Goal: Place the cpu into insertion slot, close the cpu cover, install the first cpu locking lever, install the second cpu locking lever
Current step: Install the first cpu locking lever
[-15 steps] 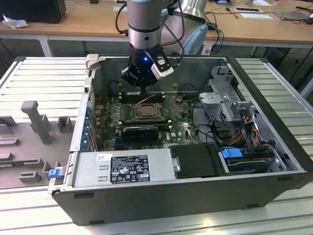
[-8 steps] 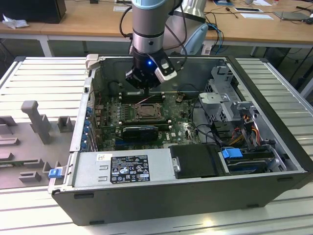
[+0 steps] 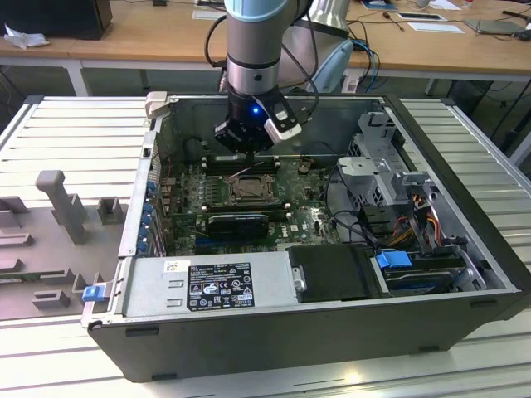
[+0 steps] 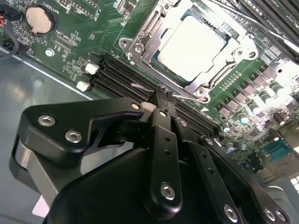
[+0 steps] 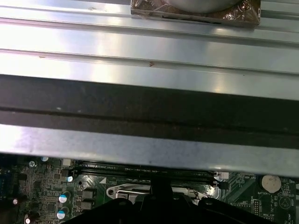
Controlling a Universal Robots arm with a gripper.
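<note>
one cpu [image 4: 195, 44] sits under the closed cpu cover [image 4: 154, 39].

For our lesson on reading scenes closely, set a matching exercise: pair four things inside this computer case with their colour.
Things:
1. cpu
2. circuit board
3. gripper
4. drive latch

Colours:
A. blue
B. pale silvery
C. green
D. black

Pairs: 1-B, 2-C, 3-D, 4-A

The cpu sits in the insertion slot with the cpu cover closed around it; the gripper is at the slot's edge.
</note>
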